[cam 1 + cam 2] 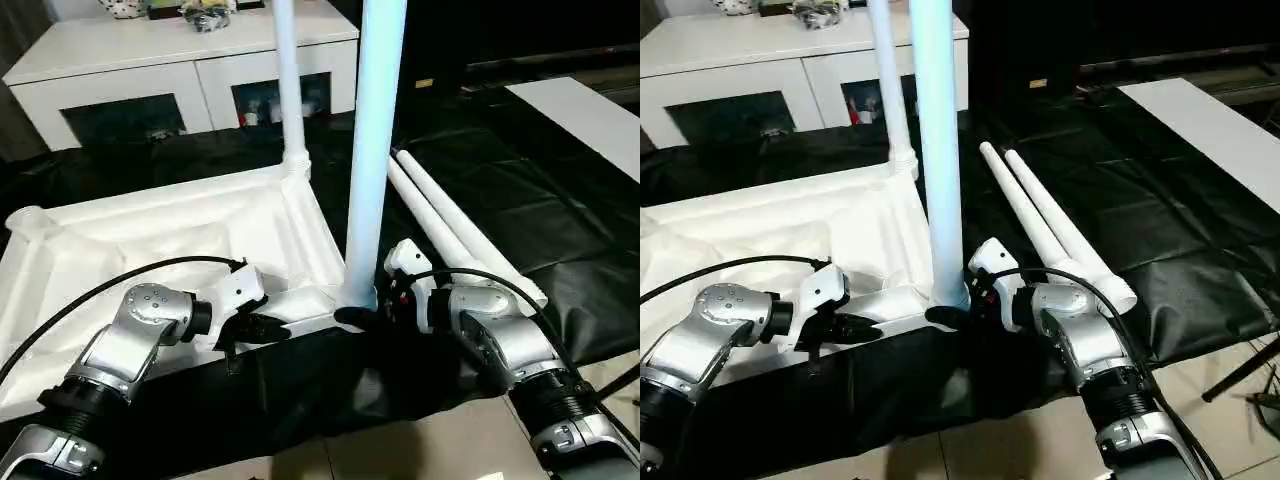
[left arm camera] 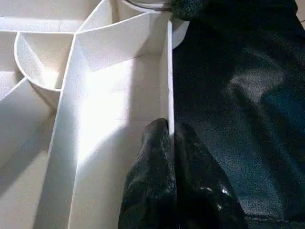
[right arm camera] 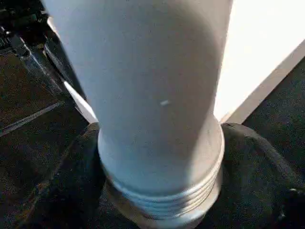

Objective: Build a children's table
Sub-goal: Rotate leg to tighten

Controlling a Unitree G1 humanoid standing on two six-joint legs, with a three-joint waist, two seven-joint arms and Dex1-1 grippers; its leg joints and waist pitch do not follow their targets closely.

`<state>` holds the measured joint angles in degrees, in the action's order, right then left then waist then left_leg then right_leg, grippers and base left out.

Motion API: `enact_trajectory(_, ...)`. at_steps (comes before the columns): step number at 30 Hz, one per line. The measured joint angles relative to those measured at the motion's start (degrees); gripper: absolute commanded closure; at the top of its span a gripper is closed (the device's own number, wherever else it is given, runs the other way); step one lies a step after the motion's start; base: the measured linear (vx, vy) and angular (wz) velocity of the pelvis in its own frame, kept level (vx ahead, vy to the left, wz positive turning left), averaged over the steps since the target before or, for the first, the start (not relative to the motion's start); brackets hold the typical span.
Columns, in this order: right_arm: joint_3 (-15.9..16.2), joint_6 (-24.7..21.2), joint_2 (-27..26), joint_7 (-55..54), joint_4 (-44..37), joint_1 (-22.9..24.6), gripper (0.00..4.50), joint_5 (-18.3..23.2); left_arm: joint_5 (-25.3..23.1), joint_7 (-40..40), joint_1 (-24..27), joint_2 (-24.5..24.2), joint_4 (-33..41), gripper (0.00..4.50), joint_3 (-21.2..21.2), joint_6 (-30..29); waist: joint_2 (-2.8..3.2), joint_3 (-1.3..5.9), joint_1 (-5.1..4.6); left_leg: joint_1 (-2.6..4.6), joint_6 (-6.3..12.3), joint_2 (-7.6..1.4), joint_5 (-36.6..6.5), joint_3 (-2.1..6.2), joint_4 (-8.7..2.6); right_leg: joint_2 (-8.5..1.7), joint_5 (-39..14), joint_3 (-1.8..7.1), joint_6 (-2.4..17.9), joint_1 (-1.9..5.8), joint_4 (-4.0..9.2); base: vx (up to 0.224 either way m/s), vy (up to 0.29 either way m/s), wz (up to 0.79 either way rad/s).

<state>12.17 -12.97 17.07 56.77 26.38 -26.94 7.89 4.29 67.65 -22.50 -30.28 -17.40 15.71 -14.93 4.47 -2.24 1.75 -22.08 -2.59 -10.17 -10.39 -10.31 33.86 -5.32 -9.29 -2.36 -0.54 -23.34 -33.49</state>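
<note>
White plastic made up the tabletop (image 1: 150,240), which lay upside down on the black-covered counter (image 1: 520,220) with its ribbed underside and raised rim facing up. Two legs stood upright in its corner sockets: the near leg (image 1: 372,150) at the corner closest to the robot, and the far leg (image 1: 287,80) at about 12 o'clock from it; both were cut off by the top of the head views, so their upper ends could not be seen. Two spare legs (image 1: 450,225) lay side by side on the black cover at about 2 o'clock from the near leg, touching each other.

The left gripper (image 1: 262,326) had its jaws closed thinly on the tabletop's near rim, at about 9 o'clock from the near leg. The right gripper (image 1: 955,310) sat at the base of the near leg, its black fingers (image 3: 257,162) curving around both sides of the threaded foot; whether they pressed on it was hard to make out.

A white cabinet (image 1: 170,70) with dark glass doors stood beyond the counter, its contents too dim to identify.
</note>
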Motion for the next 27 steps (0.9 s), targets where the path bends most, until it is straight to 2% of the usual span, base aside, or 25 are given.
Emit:
enact_trajectory(8, -1.2, 1.1, -2.5, -3.7, -0.1, 1.2, 1.44, 0.0, 0.0, -1.5, 0.0, 0.6, -0.3, 4.5, -0.5, -0.5, -0.06, 0.03, 0.0, 0.07, 0.0, -0.01, 0.0, 0.0, 0.06, 0.01, 0.0, 0.03, 0.0, 0.0, -0.16, 0.0, 0.0, 0.0)
enact_trajectory(16, -4.3, 4.0, -9.7, -18.6, 1.7, 3.1, 1.49, -2.8, -0.9, -7.7, -0.5, 5.7, -3.7, 4.5, -2.1, 0.4, 0.05, 0.1, 0.0, 0.25, -0.05, 0.07, 0.0, 0.0, 0.09, -0.06, 0.0, 0.14, 0.0, 0.02, -0.46, 0.0, 0.0, 0.0)
enact_trajectory(20, -6.4, 6.1, -14.4, -30.7, 5.7, 1.7, 1.49, -4.5, -2.4, -12.1, -1.6, 9.1, -5.7, 4.5, -2.3, 0.4, 0.38, 0.29, -0.13, 0.49, -0.06, 0.15, 0.0, 0.0, 0.05, -0.09, -0.2, 0.21, -0.3, 0.14, -0.46, 0.0, 0.0, 0.0)
enact_trajectory(22, -8.5, 7.0, -17.0, -38.5, 9.5, -0.5, 1.51, -5.4, -4.2, -15.7, -2.6, 12.0, -6.7, 4.5, -2.1, 0.3, 0.53, 0.29, -0.2, 0.74, -0.06, 0.22, 0.0, 0.01, 0.02, -0.15, -0.2, 0.24, -0.4, 0.34, -0.39, 0.0, 0.0, 0.0)
enact_trajectory(27, -12.3, 9.4, -19.0, -51.0, 17.3, -5.2, 1.53, -6.6, -7.6, -24.3, -5.5, 19.1, -10.0, 4.5, -1.2, -1.5, 0.9, 0.41, -0.13, 1.03, -0.03, 0.38, 0.0, 0.12, -0.35, -0.19, -0.5, 0.13, -0.7, 0.66, 0.61, 0.0, 0.0, 0.0)
